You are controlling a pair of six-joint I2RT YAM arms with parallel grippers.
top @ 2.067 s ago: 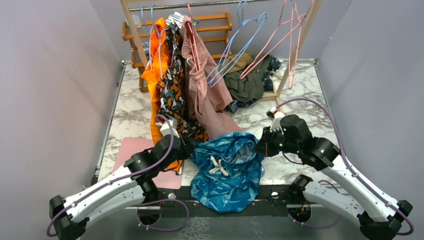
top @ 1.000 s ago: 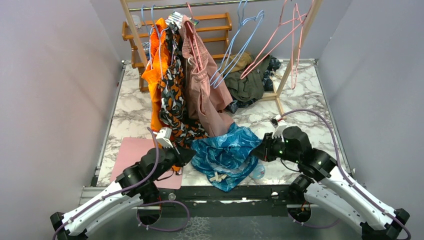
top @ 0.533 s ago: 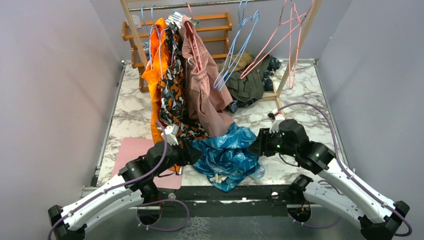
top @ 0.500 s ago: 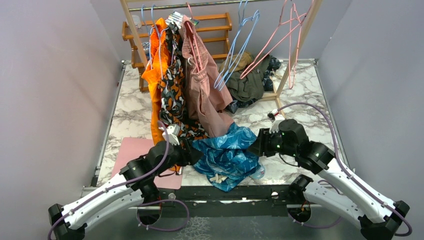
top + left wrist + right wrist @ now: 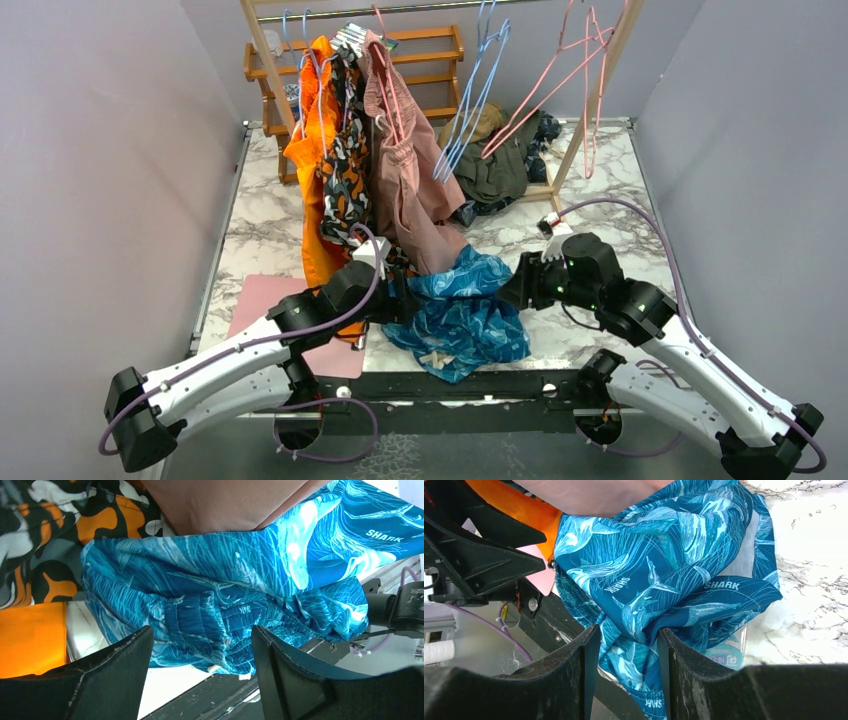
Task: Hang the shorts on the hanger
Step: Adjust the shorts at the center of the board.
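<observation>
Item, shorts [image 5: 460, 315]: teal-blue, leaf and shark print, white drawstring [image 5: 435, 357] showing near the front; heaped on the marble table [image 5: 250, 230] at its near edge, part of the heap over the dark front rail, lying between the two grippers. Its far side touches the hem of the dusty-pink shorts [image 5: 405, 190] hanging above it. Item, hanger [image 5: 545, 98]: thin pink, bare, hung tilted from the rail at far right, well apart from the teal heap. Item, left gripper [image 5: 200, 630]: fingers spread wide, teal fabric between them, tips at the crumpled shorts' left side. Item, right gripper [image 5: 626, 630]: fingers parted, a fold of the teal fabric lying in the gap, at the heap's right side. Other stock: orange-black patterned shorts [image 5: 345, 190] and an orange garment [image 5: 310, 140] hung at left of the rail; light blue hangers [image 5: 470, 100] mid-rail; a dark green clothes pile [image 5: 495, 170] on the table behind; a pink mat [image 5: 265, 300] under the left arm
</observation>
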